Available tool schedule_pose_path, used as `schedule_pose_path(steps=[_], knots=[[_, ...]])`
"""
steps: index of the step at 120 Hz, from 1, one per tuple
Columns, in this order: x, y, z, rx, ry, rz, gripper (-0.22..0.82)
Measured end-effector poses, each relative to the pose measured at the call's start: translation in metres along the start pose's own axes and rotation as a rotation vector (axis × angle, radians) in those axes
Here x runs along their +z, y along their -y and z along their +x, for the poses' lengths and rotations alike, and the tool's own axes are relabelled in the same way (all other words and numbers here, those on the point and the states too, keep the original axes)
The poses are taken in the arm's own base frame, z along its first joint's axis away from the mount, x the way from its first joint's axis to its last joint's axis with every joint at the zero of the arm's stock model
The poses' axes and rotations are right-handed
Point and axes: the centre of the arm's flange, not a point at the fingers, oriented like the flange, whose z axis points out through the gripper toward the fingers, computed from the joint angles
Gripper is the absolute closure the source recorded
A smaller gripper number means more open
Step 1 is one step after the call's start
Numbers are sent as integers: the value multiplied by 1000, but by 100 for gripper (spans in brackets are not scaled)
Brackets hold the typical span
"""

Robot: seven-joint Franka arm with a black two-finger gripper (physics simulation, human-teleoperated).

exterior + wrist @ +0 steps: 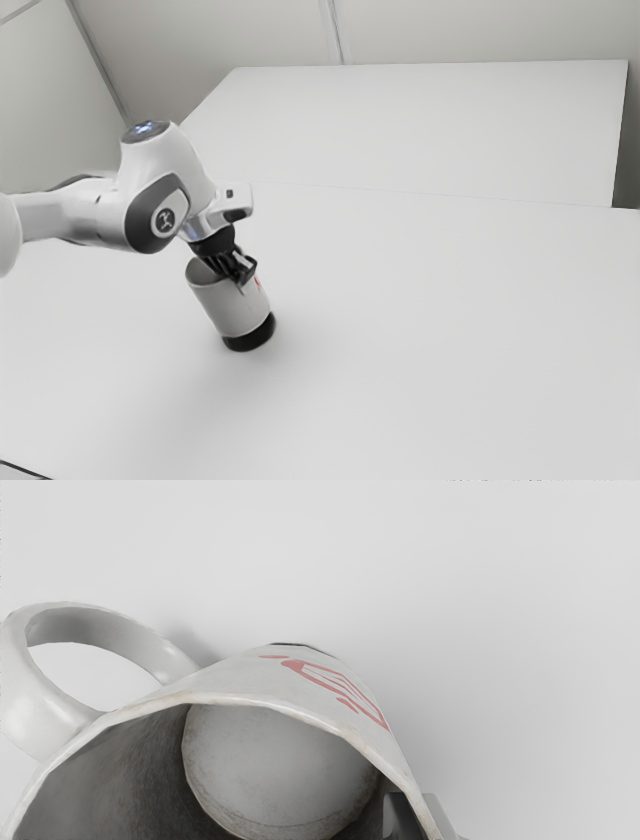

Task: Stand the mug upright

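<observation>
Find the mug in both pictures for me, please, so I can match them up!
Exterior view: the mug is toward the exterior view's left, tilted, just under the gripper.
Wrist view: it's right at the gripper, its wall pinched between the two fingers, its inside showing.
Shared landmark: the red marking on the mug's outside.

A: Mug count?
B: One mug [228,308]. One handle [22,705] on it, one black base [250,335], one patch of red print [297,666].
A: Robot side?
B: One arm [160,185], one gripper [240,280], two fingers [397,817].
A: Tables?
B: At least one table [420,350]. There's a line across the white top, can't tell if that makes two.
</observation>
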Motion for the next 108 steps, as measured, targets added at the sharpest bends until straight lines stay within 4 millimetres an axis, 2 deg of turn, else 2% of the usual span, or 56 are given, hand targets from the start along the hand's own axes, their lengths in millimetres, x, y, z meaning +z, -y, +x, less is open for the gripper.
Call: schedule_pose_path(steps=[35, 89, 108], knots=[[21, 3, -3, -77, -12, 10, 78], [41, 3, -3, -149, 10, 7, 78], [43, 2, -5, -166, 13, 3, 58]])
